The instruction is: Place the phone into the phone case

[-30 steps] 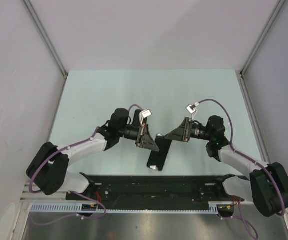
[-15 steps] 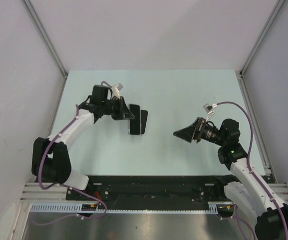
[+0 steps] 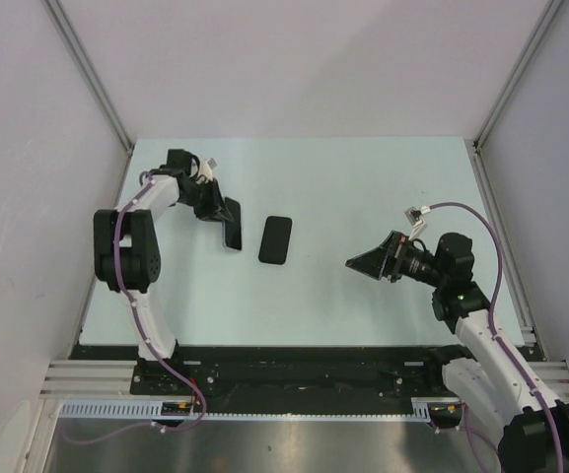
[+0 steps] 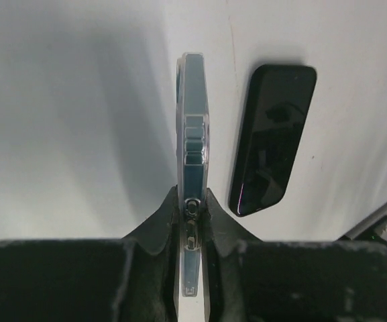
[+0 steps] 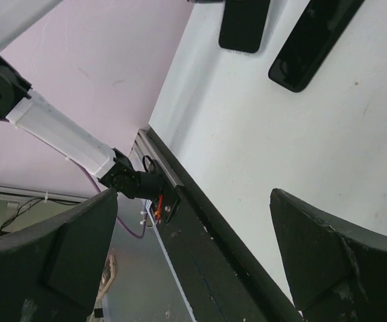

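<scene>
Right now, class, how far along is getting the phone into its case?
Done: the phone case is gripped, held on edge by the shut left gripper. In hand: nothing else; the right gripper stands open and empty. Left: a black phone lies flat beside the case, apart from it. The case's face looks dark from the right wrist, so whether it is already filled I cannot tell.

Looks like a robotics lab test cell to me, definitely not anyone's home. You've got a pale table (image 3: 363, 187) boxed in by plain white panels (image 3: 294, 59) on metal struts (image 3: 92, 79). The left arm (image 3: 121, 251) and right arm (image 3: 486, 345) are bolted to a black base plate (image 3: 304, 365). There's a slotted cable duct (image 3: 294, 414) along the front and purple cables (image 3: 454, 203) looping around.
</scene>
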Tool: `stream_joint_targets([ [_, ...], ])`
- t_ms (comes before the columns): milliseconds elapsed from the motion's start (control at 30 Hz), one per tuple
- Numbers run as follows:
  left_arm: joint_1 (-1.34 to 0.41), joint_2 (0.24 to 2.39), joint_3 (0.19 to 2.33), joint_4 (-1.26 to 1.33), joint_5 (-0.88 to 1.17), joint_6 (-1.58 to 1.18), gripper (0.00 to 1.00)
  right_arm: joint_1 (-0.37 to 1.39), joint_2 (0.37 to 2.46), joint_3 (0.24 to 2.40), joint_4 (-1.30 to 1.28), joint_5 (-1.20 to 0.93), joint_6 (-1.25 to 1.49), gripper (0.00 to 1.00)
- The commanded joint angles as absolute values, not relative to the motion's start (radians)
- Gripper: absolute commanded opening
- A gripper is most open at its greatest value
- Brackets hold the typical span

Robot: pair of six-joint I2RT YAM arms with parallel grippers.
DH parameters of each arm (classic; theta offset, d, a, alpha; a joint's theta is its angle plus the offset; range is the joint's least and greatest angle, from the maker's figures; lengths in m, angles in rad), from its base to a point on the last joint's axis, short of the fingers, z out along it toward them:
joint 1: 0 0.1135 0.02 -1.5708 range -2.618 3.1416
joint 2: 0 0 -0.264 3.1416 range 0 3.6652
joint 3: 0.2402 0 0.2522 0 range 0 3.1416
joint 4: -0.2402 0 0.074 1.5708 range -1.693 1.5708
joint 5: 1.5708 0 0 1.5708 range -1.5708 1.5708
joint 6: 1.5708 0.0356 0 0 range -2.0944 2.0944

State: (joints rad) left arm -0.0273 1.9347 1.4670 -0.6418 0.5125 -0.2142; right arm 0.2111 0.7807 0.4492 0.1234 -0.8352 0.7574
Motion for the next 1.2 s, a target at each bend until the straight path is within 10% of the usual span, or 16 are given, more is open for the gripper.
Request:
stream_joint_targets([
  [0, -0.037, 2.026, 1.546, -0.695, 0.675, -0.138, 0.01, 0.201, 0.759, 0.472, 0.115, -0.841, 0.738, 1.00],
  [533, -0.034, 2.109, 1.672, -0.822, 0.398, -0.152, 0.53, 0.173, 0.765, 0.480, 0.035, -0.831, 0.693, 1.00],
  [967, -0.144, 1.630, 1.444, -0.670, 0.216, -0.268, 1.00, 0.199, 0.837, 0.618, -0.334, -0.459, 0.483, 1.00],
  [1167, -0.238, 1.356, 1.205, -0.491, 0.331, -0.301, 1.00, 0.199, 0.887, 0.715, -0.310, -0.522, 0.531, 1.00],
])
